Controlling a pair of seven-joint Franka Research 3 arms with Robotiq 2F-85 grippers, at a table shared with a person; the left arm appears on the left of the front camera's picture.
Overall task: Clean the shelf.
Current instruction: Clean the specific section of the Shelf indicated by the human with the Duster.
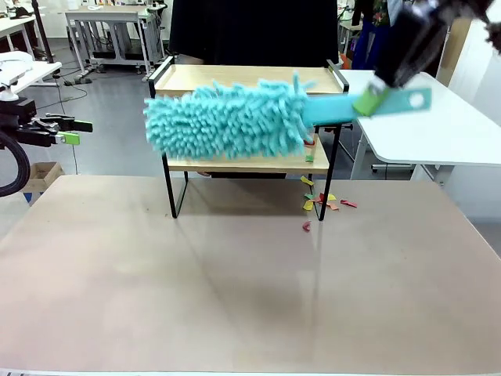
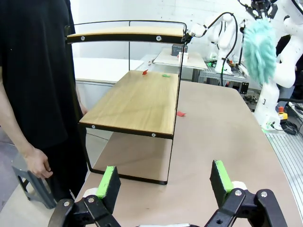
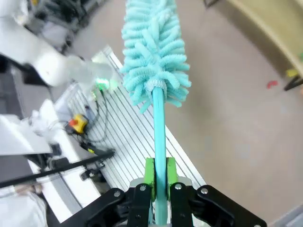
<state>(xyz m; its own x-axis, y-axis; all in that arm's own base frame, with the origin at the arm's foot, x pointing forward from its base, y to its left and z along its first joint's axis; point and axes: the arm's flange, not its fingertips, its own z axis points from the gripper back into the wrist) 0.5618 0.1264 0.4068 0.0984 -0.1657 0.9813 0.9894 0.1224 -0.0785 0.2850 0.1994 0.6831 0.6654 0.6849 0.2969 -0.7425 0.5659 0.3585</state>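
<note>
The shelf [image 1: 249, 79] stands at the table's far middle, with two light wooden boards in a black frame [image 2: 137, 101]. A few red and green scraps [image 2: 145, 72] lie on its lower board. My right gripper [image 1: 368, 100] is shut on the flat handle of a fluffy turquoise duster [image 1: 227, 119]. It holds the duster in the air on the near side, apart from the shelf. The right wrist view shows the handle [image 3: 159, 137] clamped between the green pads [image 3: 149, 175] of the right gripper [image 3: 160, 177]. My left gripper [image 2: 165, 182] is open and holds nothing, well above the table's left end [image 1: 70, 131].
Small coloured scraps [image 1: 321, 200] lie on the table by the shelf's right leg, and one red piece [image 2: 180, 113] lies farther out. A person in black stands behind the shelf, one hand [image 2: 38, 163] hanging down. A white table [image 1: 438, 125] stands at the right.
</note>
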